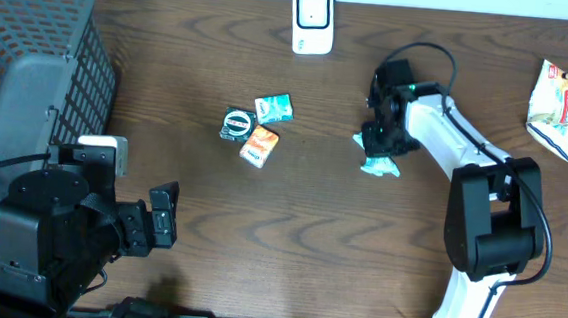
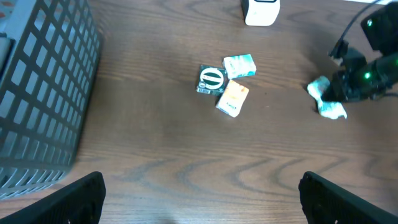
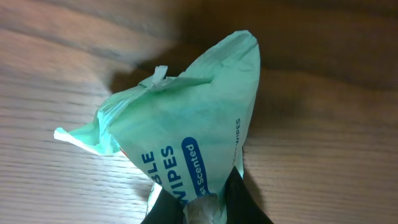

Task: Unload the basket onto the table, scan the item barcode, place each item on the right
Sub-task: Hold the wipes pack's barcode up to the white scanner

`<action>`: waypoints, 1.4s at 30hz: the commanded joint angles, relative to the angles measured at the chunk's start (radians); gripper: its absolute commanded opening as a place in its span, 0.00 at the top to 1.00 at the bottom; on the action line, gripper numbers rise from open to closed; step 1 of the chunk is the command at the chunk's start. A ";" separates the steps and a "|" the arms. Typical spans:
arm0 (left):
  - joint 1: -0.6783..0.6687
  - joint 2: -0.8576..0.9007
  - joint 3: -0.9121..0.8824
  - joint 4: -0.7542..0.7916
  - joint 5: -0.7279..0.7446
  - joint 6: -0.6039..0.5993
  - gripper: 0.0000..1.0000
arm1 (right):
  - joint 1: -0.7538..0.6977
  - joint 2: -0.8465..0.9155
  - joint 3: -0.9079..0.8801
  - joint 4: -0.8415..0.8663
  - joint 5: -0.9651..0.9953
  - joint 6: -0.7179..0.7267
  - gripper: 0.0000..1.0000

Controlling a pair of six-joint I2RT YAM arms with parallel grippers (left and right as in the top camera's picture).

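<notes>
Right wrist view: right gripper [image 3: 202, 202] narrowed to a pinch on one end of the pale green wipes packet [image 3: 186, 130], blue label lettering facing the camera; packet crumpled, over the wooden tabletop [image 1: 308, 241] right of centre, whether lifted or resting cannot be told; white scanner [image 1: 313, 21] upright at the far edge, well apart from the packet; three small packets clustered left of it, teal packet [image 1: 274, 107], dark round-logo packet [image 1: 237, 123], orange packet [image 1: 260, 145], touching one another; snack bag [image 1: 556, 108] at far right; grey mesh basket [image 1: 29, 71] at far left; left gripper [image 2: 202, 202] spread wide, holding nothing, near the front edge.
</notes>
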 commanded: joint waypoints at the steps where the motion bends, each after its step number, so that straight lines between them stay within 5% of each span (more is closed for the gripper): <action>1: 0.003 0.000 0.009 -0.001 -0.002 -0.013 0.02 | 0.018 0.005 0.137 -0.019 -0.069 -0.002 0.99; 8: 0.003 0.000 0.009 -0.001 -0.002 -0.013 0.02 | 0.053 0.005 0.348 0.013 -0.091 -0.002 0.99; 16: 0.003 0.000 0.009 -0.001 -0.002 -0.013 0.02 | 0.076 0.015 0.426 0.293 -0.188 0.099 0.99; 24: 0.003 0.000 0.009 -0.001 -0.002 -0.013 0.02 | 0.088 0.146 0.616 0.367 -0.188 0.080 0.99; 32: 0.003 0.000 0.009 -0.001 -0.002 -0.013 0.02 | 0.127 0.283 0.625 0.663 0.033 -0.025 0.99; 42: 0.003 0.000 0.009 -0.001 -0.002 -0.013 0.02 | 0.133 0.407 0.625 0.861 0.029 -0.025 0.99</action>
